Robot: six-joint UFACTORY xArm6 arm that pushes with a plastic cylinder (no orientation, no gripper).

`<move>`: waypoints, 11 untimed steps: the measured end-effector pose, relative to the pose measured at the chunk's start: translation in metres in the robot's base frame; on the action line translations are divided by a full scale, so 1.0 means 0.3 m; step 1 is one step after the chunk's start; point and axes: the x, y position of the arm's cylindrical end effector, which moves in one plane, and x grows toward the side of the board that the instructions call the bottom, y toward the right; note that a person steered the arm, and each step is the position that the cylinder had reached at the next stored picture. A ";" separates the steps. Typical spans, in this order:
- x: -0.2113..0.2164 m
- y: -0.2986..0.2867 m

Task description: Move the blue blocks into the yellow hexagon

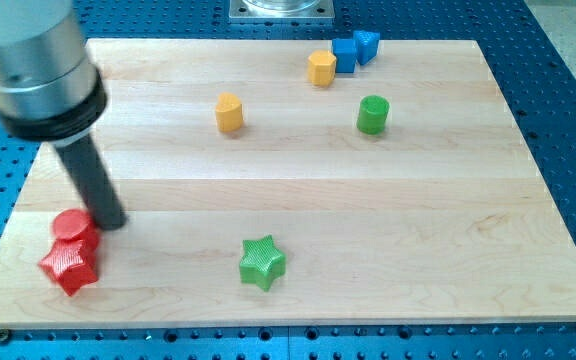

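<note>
Wooden board: my tip, gripping nothing, is sitting far from the hexagon; blue blocks beside it, only the cube touching it, probably light, slidey.

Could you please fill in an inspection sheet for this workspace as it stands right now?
Surface: wooden board, flat.
Job's things: blue cube touching the yellow hexagon, and blue block touching the cube's far side, at the view's top.
Clutter: yellow block, green cylinder, green star, red cylinder, red star.
Grippers: none; my tip beside the red cylinder.
Cables: nothing seen.
Surroundings: blue perforated table.
</note>
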 end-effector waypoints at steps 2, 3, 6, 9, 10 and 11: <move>-0.060 0.041; -0.123 0.091; -0.368 0.494; -0.983 1.343; -1.086 1.340; -1.096 1.198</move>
